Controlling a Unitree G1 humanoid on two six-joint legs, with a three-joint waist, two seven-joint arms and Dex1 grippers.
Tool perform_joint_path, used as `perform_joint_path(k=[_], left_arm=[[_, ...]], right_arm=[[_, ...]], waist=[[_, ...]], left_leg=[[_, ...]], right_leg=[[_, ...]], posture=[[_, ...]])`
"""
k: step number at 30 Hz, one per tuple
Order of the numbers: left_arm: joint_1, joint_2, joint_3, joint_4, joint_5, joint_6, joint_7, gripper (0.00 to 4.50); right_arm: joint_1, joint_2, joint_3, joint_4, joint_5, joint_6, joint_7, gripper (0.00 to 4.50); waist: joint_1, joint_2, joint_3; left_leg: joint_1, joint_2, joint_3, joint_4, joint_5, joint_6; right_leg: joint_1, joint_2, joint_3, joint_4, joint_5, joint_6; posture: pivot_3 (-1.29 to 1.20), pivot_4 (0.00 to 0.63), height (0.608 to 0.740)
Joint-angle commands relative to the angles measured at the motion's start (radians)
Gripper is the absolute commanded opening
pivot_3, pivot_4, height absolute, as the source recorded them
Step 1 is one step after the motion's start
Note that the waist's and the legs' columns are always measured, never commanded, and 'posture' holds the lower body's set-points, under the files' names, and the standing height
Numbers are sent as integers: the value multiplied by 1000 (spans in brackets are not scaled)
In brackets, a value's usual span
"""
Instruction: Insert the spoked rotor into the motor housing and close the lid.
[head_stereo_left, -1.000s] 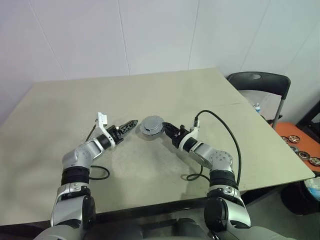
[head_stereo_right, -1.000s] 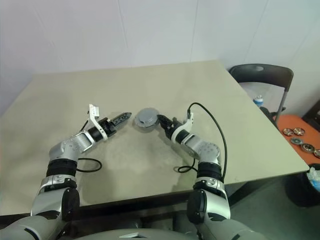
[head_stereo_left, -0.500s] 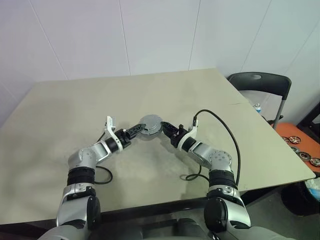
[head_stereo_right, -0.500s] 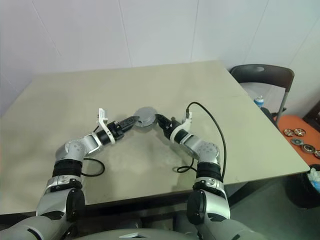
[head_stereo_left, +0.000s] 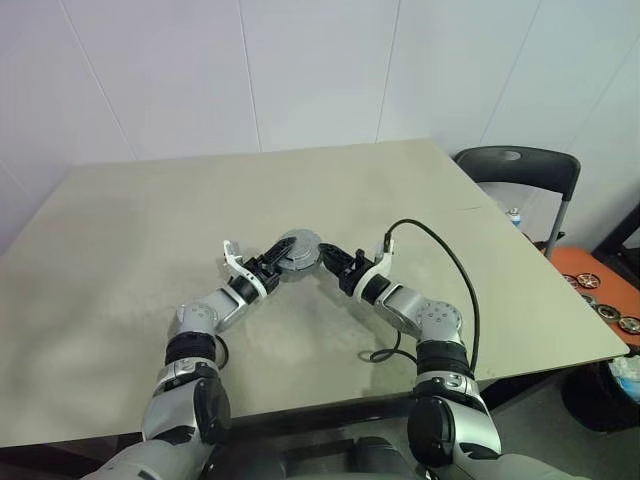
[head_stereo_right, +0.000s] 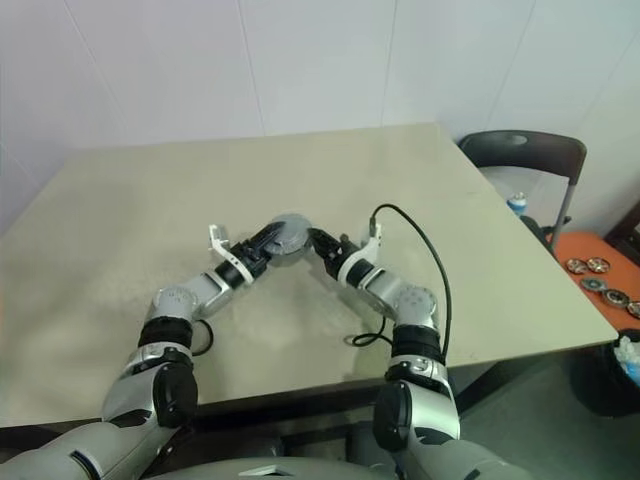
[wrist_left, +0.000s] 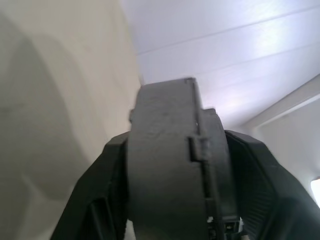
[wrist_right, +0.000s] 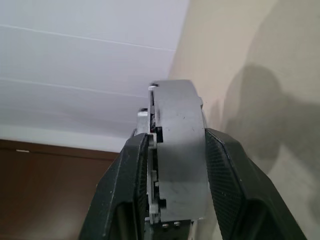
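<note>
The grey round motor housing (head_stereo_left: 300, 249) is held a little above the middle of the beige table (head_stereo_left: 120, 230). A seam on its edge shows the lid lying against the body (wrist_right: 177, 160). My right gripper (head_stereo_left: 326, 256) is shut on the housing's right side, its black fingers (wrist_right: 225, 180) pressed on both flat faces. My left gripper (head_stereo_left: 283, 258) is still closing around the left side, with fingers (wrist_left: 102, 190) not yet touching both faces of the housing (wrist_left: 170, 165). The spoked rotor is hidden.
A black cable (head_stereo_left: 445, 255) loops from my right wrist over the table. A dark chair (head_stereo_left: 520, 165) stands past the table's right edge. Beside it, an orange surface (head_stereo_left: 585, 262) carries several small round metal parts.
My left gripper has moved right to the housing, rolled, and is still closing its fingers around it. The right gripper and the housing have stayed where they were.
</note>
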Motion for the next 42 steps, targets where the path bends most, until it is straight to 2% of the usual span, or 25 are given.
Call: perform_joint_path(k=[1,11,15,22,42], left_arm=[[-4,-34,-22,-81,-50,63,-8,2402],[67,-116,-74,-236,-118,177,3,2337],[50,-129,-24,-219,-150,160,28,2328],[27,-135,42,-173,-168,84,66,2327],[-61,-120,210,-72,-247,-239,164,2327]], right_arm=[[-28,24,21,-48,35,0,18,1356],[-29,23,43,-29,6,-10,22,1356],[-26,23,54,-33,3,-15,28,1356],[-24,24,66,-43,-2,-29,35,3633],[-25,19,88,-20,5,-70,48,3633]], waist=[[0,0,0],[1,0,0],[1,0,0],[1,0,0],[2,0,0]], left_leg=[[0,0,0,0,0,0],[0,0,0,0,0,0],[0,0,0,0,0,0],[0,0,0,0,0,0],[0,0,0,0,0,0]], right_leg=[[0,0,0,0,0,0],[0,0,0,0,0,0],[0,0,0,0,0,0],[0,0,0,0,0,0],[0,0,0,-1,0,0]], posture=[[0,0,740],[0,0,740],[0,0,740],[0,0,740],[0,0,740]])
